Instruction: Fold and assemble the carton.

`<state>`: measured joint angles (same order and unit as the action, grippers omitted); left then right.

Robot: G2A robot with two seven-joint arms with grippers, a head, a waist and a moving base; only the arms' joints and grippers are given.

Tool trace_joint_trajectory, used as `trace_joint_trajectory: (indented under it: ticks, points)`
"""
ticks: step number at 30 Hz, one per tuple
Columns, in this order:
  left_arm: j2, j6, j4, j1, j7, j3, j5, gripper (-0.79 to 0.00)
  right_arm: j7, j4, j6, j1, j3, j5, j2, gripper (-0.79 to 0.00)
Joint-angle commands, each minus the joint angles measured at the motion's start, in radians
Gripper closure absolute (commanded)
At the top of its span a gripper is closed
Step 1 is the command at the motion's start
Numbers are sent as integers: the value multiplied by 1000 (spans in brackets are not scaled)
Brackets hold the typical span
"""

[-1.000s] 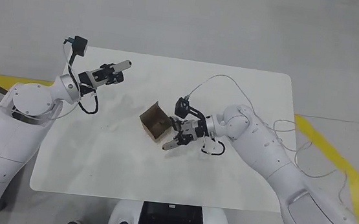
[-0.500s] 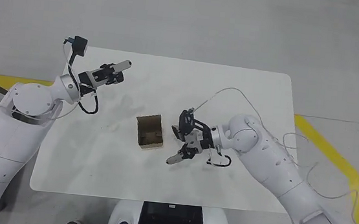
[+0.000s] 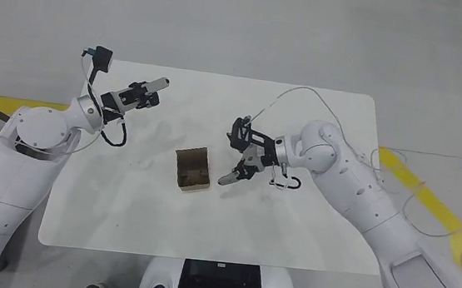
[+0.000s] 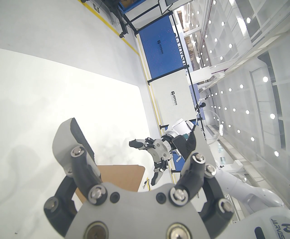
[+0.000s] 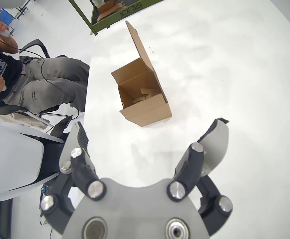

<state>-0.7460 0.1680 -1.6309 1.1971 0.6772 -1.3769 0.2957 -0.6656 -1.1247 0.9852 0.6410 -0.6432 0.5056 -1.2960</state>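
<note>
A small brown carton [image 3: 193, 169] stands upright on the white table [image 3: 306, 235] with its top open. One long lid flap [image 5: 140, 52] sticks up, and the carton's front wall [image 5: 149, 113] faces my right gripper. My right gripper [image 3: 232, 154] is open just to the right of the carton and touches nothing; in its own wrist view the gripper [image 5: 149, 129] has bare table between its fingers. My left gripper [image 3: 160, 81] hovers open and empty over the table's far left part, well away from the carton [image 4: 120, 178].
A green metal rack [image 5: 108, 13] holding cardboard stands off the table's left side. A thin white cable [image 3: 294, 100] loops above the right arm. Bare table surrounds the carton on all sides.
The carton was tilted at my right gripper's fingers; it now rests flat and upright on the table. My right gripper is still open and has risen a little. The left arm kept still.
</note>
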Motion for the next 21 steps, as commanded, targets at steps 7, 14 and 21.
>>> trace_joint_trajectory:
  ticks: [7, 14, 21]
  points:
    - [0, 0, 0, 0, 0, 0, 0, -785, 181, 182, 24, -98, 87, 48, -88, -785]
    - [0, 0, 0, 0, 0, 0, 0, -785, 321, 302, 27, -134, 150, 92, -160, -745]
    - [0, 0, 0, 0, 0, 0, 0, -785, 379, 382, 27, -160, 202, 110, -211, -360]
